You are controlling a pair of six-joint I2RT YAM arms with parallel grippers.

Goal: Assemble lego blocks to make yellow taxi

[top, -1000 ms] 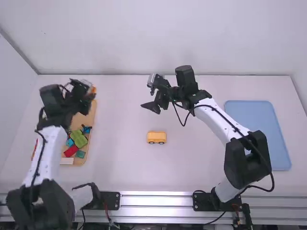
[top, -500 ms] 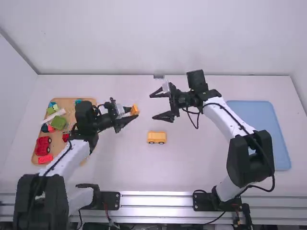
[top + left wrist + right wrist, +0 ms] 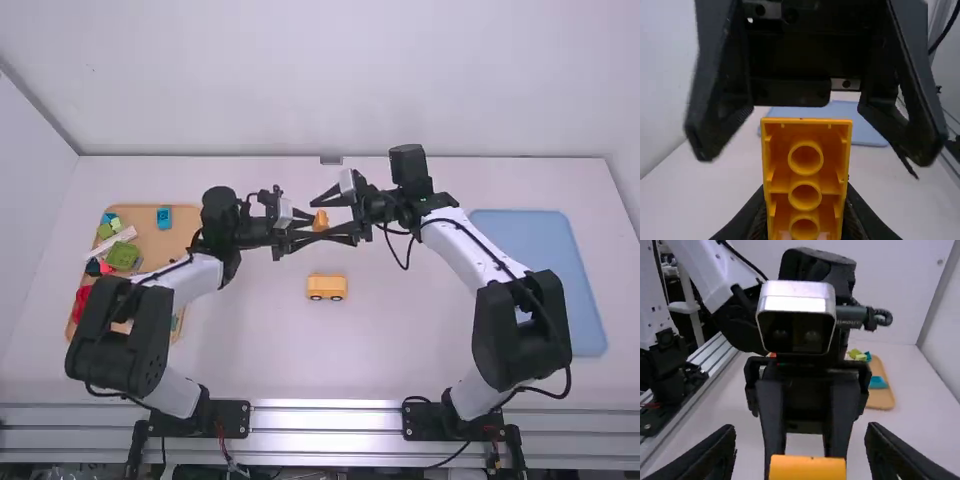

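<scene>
White table [image 3: 250, 350] lay below; the left gripper [image 3: 806, 215] pinched the yellow block [image 3: 807, 468] between the right gripper's [image 3: 801, 432] wide-parted, empty jaws. Handover probably wanted careful centring, then gripping before release.

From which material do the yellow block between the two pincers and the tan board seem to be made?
The yellow block looks like smooth, hard plastic: neat moulded tubes show inside. The tan board may be matt wood, by its dull tan colour; plastic is possible.
</scene>
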